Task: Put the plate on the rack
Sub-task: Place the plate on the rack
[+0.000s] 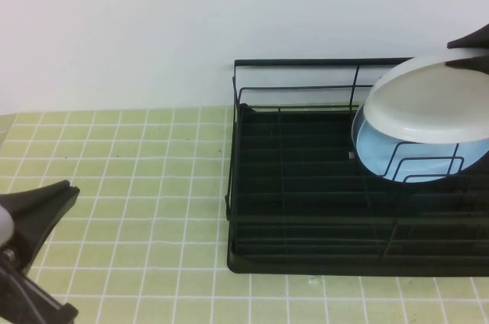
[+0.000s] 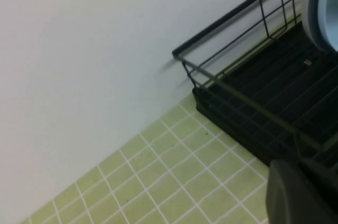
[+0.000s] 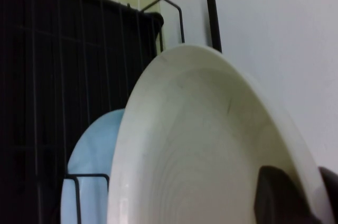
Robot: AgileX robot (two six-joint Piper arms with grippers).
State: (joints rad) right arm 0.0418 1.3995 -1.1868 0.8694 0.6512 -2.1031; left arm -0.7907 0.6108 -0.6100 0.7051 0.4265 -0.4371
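The white plate (image 1: 432,102) hangs tilted over the right part of the black wire rack (image 1: 306,186). It sits just above and in front of a light blue plate (image 1: 405,152) that stands in the wire dividers. My right gripper (image 1: 460,55) is at the far right edge, shut on the white plate's upper rim. In the right wrist view the rim passes between the gripper's (image 3: 317,195) two dark fingers, with the white plate (image 3: 200,145) over the blue one (image 3: 90,166). My left gripper (image 1: 69,251) is shut and empty over the tiles at the lower left.
The table has green tiles (image 1: 137,186) and a white wall (image 1: 153,26) behind it. The rack's tall back rail (image 1: 306,63) runs along the wall. The rack's left half holds nothing. In the left wrist view the rack corner (image 2: 182,55) shows, with the blue plate (image 2: 326,7).
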